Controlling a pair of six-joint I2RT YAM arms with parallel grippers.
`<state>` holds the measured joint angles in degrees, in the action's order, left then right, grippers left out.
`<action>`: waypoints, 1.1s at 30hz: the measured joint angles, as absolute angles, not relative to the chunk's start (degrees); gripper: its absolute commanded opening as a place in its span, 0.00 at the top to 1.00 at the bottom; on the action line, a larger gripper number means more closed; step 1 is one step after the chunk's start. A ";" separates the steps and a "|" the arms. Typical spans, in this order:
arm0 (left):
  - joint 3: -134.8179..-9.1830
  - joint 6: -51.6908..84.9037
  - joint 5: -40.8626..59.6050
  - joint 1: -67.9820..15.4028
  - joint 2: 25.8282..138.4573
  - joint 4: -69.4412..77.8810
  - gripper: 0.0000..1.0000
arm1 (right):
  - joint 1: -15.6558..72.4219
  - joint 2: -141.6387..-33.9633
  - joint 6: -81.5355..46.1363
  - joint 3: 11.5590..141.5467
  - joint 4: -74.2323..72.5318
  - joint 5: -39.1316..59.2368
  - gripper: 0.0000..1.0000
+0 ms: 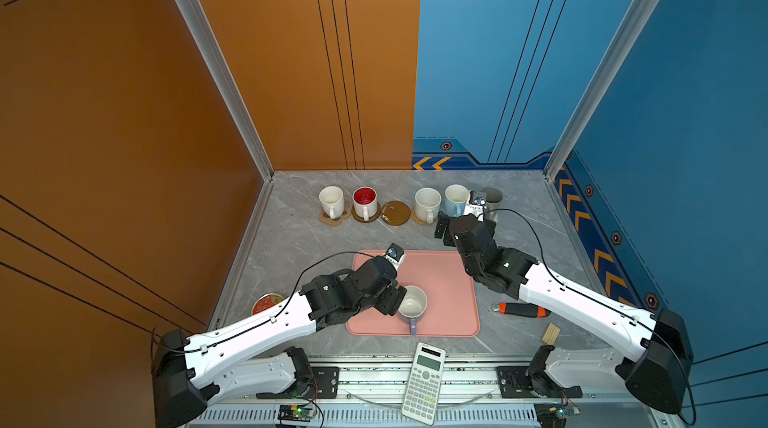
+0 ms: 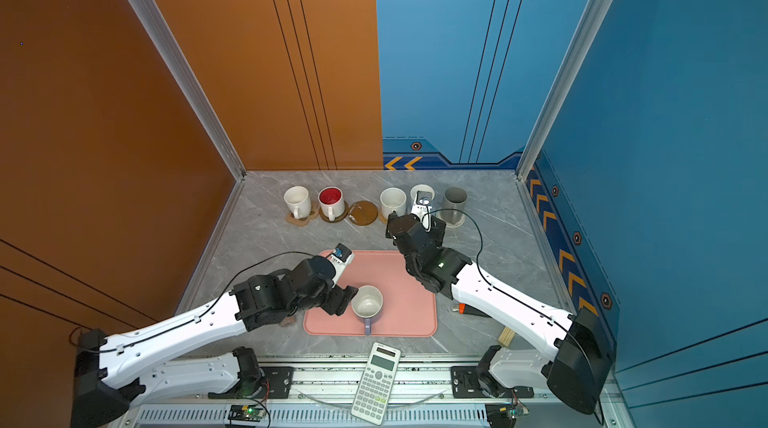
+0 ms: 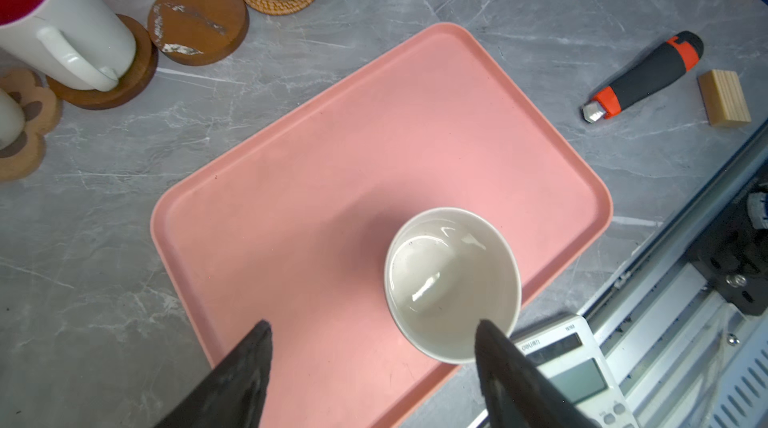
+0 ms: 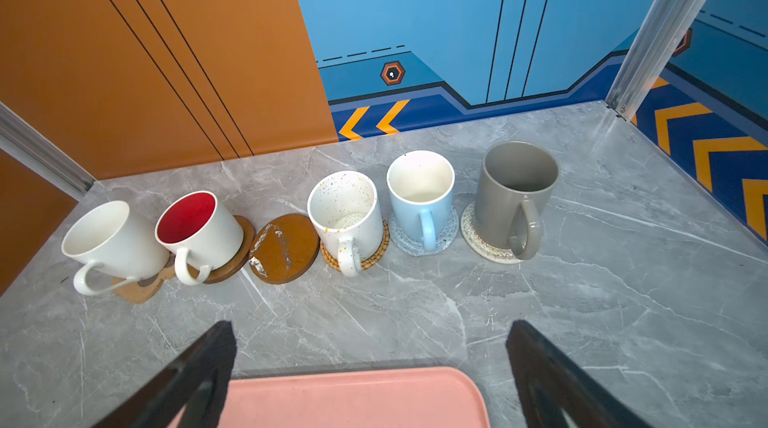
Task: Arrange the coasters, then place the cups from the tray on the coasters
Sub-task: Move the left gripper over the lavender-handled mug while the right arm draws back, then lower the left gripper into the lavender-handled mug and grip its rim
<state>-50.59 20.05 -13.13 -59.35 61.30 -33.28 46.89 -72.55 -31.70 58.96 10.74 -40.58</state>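
A lavender cup (image 1: 412,302) with a whitish inside (image 3: 451,280) stands alone on the pink tray (image 1: 449,276). My left gripper (image 3: 372,326) hangs open just left of it, one fingertip (image 3: 484,328) over its rim. Along the back, a white cup (image 4: 112,239) sits on the paw coaster (image 4: 137,291), a red-inside cup (image 4: 199,230) on a brown disc (image 4: 245,239), a speckled cup (image 4: 345,214) on rattan (image 4: 374,260), a blue cup (image 4: 419,193) on a knitted mat (image 4: 446,239) and a grey cup (image 4: 515,193) on a whitish mat (image 4: 478,239). One brown disc (image 4: 284,249) is bare. My right gripper (image 4: 370,326) is open and empty before this row.
A calculator (image 1: 424,382) lies on the front rail. An orange-black utility knife (image 1: 521,309) and a wooden block (image 1: 550,333) lie right of the tray. A red tin (image 1: 266,303) sits under my left arm. Walls close in the back and both sides.
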 measured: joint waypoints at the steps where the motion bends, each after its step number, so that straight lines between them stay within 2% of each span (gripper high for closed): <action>1: -50.59 20.95 -12.97 -60.14 61.30 -33.69 0.22 | 46.68 -72.42 -31.99 58.94 10.74 -40.58 0.00; 15: -49.69 32.71 -11.22 -70.24 67.46 -35.22 0.23 | 44.56 -71.26 -34.44 57.84 11.44 -37.28 0.00; 28: -50.48 41.67 -10.02 -72.95 78.74 -35.59 0.25 | 43.86 -70.28 -34.81 57.10 11.53 -35.64 0.01; 33: -51.59 43.64 -10.24 -72.79 81.23 -35.57 0.29 | 43.79 -69.69 -34.81 56.53 11.53 -35.48 0.01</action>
<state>-51.59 43.64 -10.24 -72.79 81.23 -35.57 43.79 -69.69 -34.81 56.53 11.53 -35.48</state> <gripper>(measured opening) 0.720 0.994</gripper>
